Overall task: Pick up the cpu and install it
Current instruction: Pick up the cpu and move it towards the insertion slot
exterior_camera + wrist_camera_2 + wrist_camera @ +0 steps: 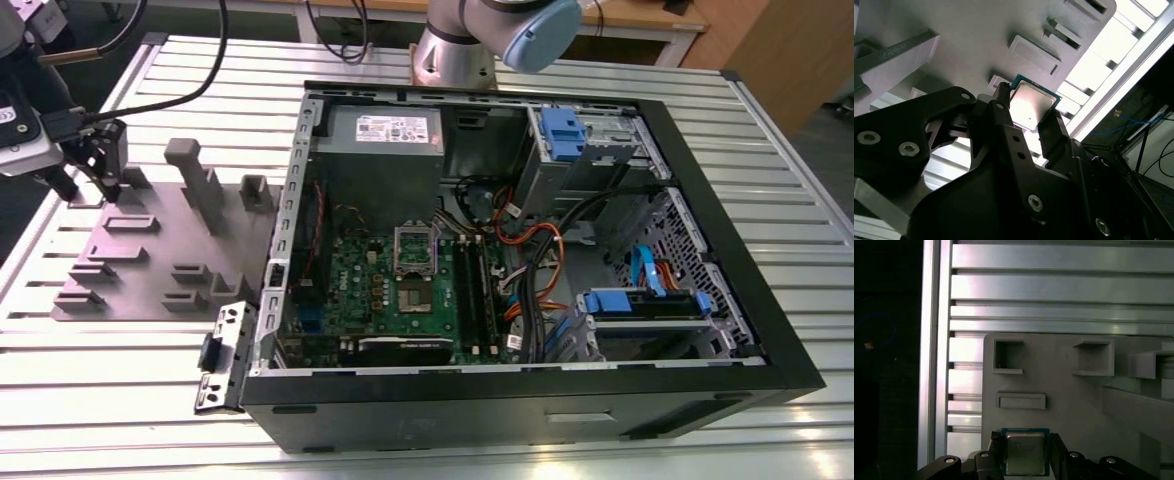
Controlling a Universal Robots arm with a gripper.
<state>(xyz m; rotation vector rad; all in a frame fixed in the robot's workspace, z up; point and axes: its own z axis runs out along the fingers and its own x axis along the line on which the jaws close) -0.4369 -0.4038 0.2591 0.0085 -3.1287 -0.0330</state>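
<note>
The cpu [1031, 105] [1025, 452] is a small square chip with a silver top and a green rim. It sits between my gripper's [1029, 122] [1025, 460] two black fingers [1004, 107], which press against its opposite edges. In the exterior view my gripper [80, 185] hangs over the far corner of the grey fixture plate [147, 260], at the exterior view's left. In both wrist views the chip appears slightly above the plate. The green motherboard [387, 290] lies inside the open computer case [747, 330], with its silver socket frame [415, 298] near the middle.
Grey blocks and posts [200, 180] rise from the fixture plate close to my gripper. The case stands on a ribbed aluminium table [107, 400], with cables, drive cages and a power supply [384, 128] inside. The arm's base [461, 50] is behind the case.
</note>
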